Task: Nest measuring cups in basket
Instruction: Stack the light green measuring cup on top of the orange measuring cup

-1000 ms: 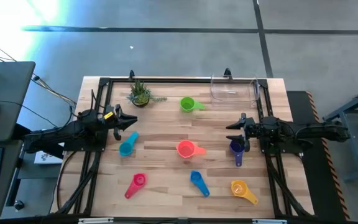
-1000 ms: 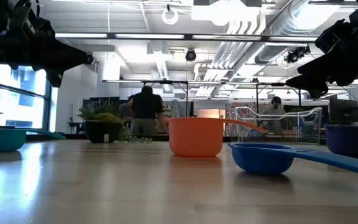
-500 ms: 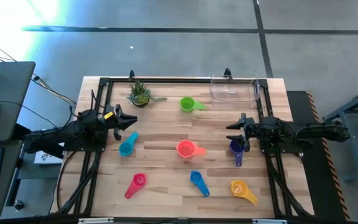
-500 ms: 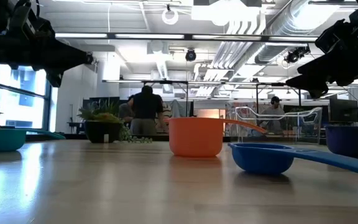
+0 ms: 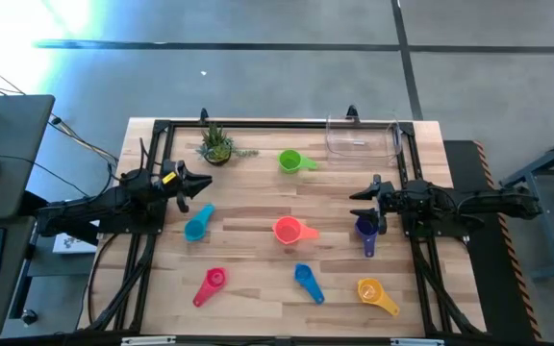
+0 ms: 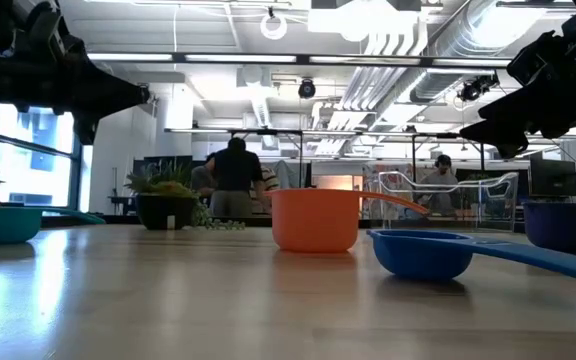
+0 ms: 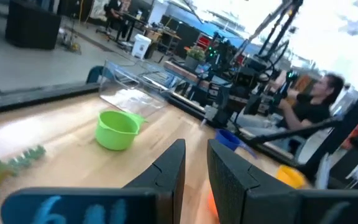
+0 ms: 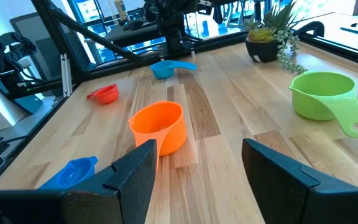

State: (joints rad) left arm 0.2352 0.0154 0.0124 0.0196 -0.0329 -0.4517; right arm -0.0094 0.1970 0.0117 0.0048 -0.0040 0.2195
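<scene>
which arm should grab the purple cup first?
Right. The right gripper hovers open just beside the purple cup, and the basket sits at that arm's corner of the table. The left gripper waits across the table, near the teal cup.

The high view looks down at a slant on the whole worktop [image 5: 258, 279]. The low view sits at worktop level, at the table's front edge, facing the room. Each wrist view looks across the boards; both share the green cup [image 7: 117, 129] [image 8: 321, 94], at 12 o'clock from overhead.
</scene>
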